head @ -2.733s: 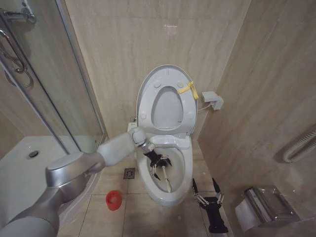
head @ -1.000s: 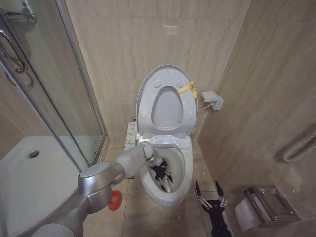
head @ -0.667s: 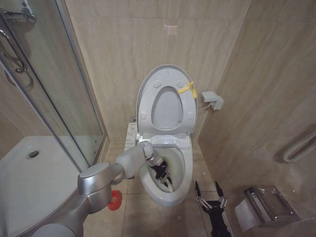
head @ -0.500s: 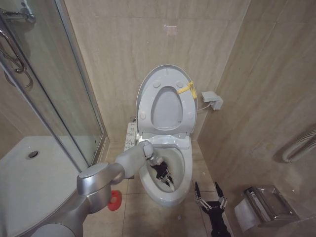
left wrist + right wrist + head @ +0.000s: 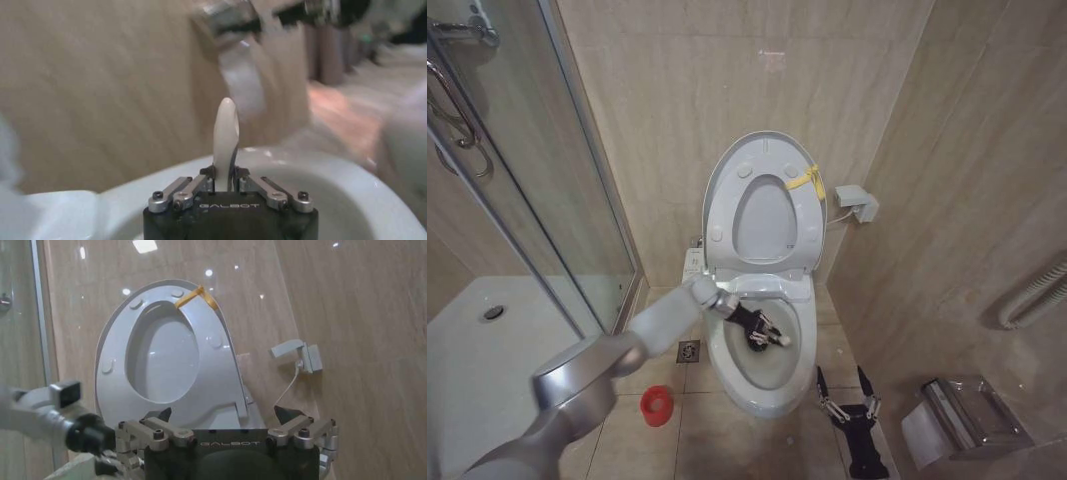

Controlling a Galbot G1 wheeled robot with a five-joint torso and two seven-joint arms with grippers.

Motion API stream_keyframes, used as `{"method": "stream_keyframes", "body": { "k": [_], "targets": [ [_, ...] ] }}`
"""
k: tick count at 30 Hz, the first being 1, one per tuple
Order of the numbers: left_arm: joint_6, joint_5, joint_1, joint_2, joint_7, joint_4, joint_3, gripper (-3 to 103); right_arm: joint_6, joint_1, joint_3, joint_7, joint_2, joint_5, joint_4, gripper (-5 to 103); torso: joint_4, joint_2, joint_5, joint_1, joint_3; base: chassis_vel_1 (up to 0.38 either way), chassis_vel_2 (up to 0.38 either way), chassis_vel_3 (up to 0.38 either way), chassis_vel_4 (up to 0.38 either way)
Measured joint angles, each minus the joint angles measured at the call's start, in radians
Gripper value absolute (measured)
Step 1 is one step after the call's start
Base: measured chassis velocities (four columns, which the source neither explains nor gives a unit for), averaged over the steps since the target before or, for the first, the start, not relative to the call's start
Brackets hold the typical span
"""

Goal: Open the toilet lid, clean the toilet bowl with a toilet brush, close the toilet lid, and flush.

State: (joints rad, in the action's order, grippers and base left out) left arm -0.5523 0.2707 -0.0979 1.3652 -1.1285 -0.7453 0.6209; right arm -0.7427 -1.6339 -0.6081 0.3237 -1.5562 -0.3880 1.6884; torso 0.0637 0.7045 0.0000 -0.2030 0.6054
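Note:
The toilet lid [image 5: 762, 200] stands raised against the wall, its yellow tag [image 5: 807, 180] at the upper right; the right wrist view shows the lid [image 5: 167, 355] too. Below it lies the open toilet bowl [image 5: 762, 398]. My left gripper [image 5: 767, 333] hangs inside the bowl, shut on the toilet brush [image 5: 783, 341]. In the left wrist view the white handle [image 5: 225, 130] sticks out between the closed fingers of the left gripper [image 5: 225, 175], over the bowl rim [image 5: 320, 167]. The bristle head is hidden. My right gripper [image 5: 847, 398] waits open, low beside the bowl's right side.
A red brush holder [image 5: 657, 405] stands on the floor left of the bowl, near a floor drain [image 5: 689, 350]. A glass shower door [image 5: 537, 180] and tray lie at the left. A metal paper holder [image 5: 967, 415] and a wall rail [image 5: 1032, 300] are at the right.
My left arm has shifted a little within the bowl, and its gripper, open before, has closed on the brush. The right gripper has barely moved.

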Motion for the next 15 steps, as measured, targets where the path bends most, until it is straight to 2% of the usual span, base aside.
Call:
{"method": "stream_keyframes", "body": {
  "k": [3,4,8,9,11,12,15],
  "targets": [
    [-0.003,0.075,-0.086,-0.078,0.077,-0.111,-0.060,17,0.001,0.005,0.004,0.000,0.006,0.000,-0.008,100,0.0001,0.000,-0.0001,0.000,0.000,0.000,0.000,0.000,0.000],
    [-0.003,0.075,-0.086,-0.078,0.077,-0.111,-0.060,17,0.001,0.005,0.004,0.000,0.006,0.000,-0.008,100,0.0001,0.000,-0.0001,0.000,0.000,0.000,0.000,0.000,0.000],
    [-0.013,0.140,-0.238,-0.159,0.237,-0.252,-0.121,17,0.001,0.007,0.011,0.000,0.010,0.004,-0.016,100,0.0003,0.000,-0.0003,0.000,0.000,0.000,0.000,0.000,0.000],
    [-0.013,0.140,-0.238,-0.159,0.237,-0.252,-0.121,17,0.001,0.007,0.011,0.000,0.010,0.004,-0.016,100,0.0003,0.000,-0.0003,0.000,0.000,0.000,0.000,0.000,0.000],
    [-0.016,0.147,-0.329,-0.191,0.363,-0.332,-0.153,17,0.001,0.006,0.016,0.001,0.010,0.010,-0.016,100,0.0003,0.000,-0.0003,0.000,0.000,0.000,0.000,0.000,0.000],
    [-0.016,0.147,-0.329,-0.191,0.363,-0.332,-0.153,17,0.001,0.006,0.016,0.001,0.010,0.010,-0.016,100,0.0003,0.000,-0.0003,0.000,0.000,0.000,0.000,0.000,0.000],
    [-0.015,0.141,-0.436,-0.214,0.505,-0.412,-0.204,17,0.001,0.000,0.020,0.004,0.014,0.014,-0.013,100,0.0005,0.000,-0.0001,0.000,0.000,0.000,0.000,0.000,0.000]
  ]
}}
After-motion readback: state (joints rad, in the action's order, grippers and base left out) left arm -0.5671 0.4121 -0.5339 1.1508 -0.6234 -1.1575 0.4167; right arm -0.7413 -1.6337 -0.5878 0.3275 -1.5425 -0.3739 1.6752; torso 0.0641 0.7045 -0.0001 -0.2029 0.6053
